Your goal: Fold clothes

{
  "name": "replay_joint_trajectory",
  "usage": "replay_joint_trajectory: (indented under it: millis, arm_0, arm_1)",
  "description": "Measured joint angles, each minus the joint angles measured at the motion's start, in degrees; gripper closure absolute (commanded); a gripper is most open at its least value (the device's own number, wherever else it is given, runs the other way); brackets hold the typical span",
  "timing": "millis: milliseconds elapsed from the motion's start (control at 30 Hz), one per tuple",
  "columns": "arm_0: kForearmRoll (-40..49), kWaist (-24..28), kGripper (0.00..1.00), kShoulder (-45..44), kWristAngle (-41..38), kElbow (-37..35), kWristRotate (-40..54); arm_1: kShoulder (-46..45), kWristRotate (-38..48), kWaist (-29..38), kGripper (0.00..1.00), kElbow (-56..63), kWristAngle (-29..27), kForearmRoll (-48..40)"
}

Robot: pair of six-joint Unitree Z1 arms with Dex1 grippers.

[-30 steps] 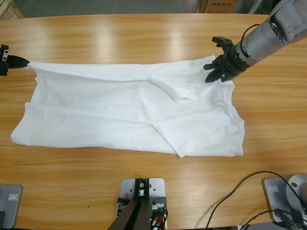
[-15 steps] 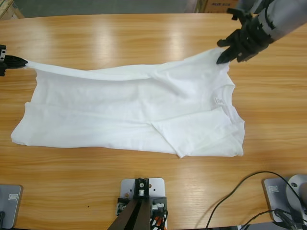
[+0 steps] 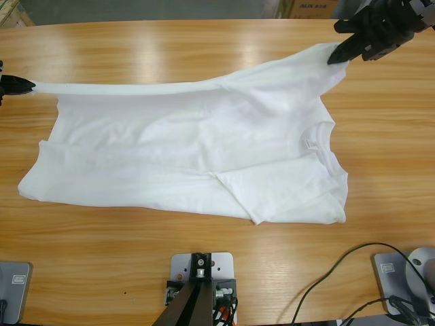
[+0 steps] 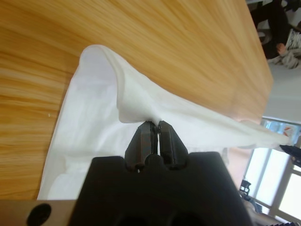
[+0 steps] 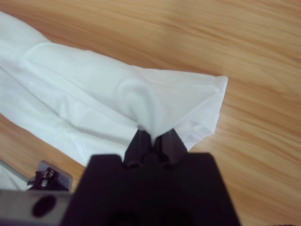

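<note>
the long wooden worktop (image 3: pixel 204 272) fills the high view. on it the white t-shirt (image 3: pixel 204 149) lies spread lengthwise across the middle, neck end towards the right of that view and bottom hem towards the left. most of it rests flat on the wood, but its far edge is pulled into 1 taut line between the 2 hands. a sleeve is folded in over the near right part. the right hand (image 3: pixel 338 56), in the upper right corner of the high view, is clamped on the shoulder end and holds it clear of the worktop, so the cloth slopes down from it. the left hand (image 3: pixel 30 85), at the left edge, is pinched on the far hem corner. in each wrist view the jaws are closed together with white fabric bunched at their tips. a small neck label (image 3: pixel 310 143) shows inside the collar.
</note>
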Motion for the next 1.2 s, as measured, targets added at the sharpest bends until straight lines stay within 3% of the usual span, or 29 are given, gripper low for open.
replay_joint_trajectory:
  millis: [1200]
  arm_0:
    - [1.4, 0.7, 1.000, -1.8, 0.0, 3.3, 1.7]
  arm_1:
    - [-0.3, -0.6, 1.8, 1.000, 13.0, 0.1, 0.2]
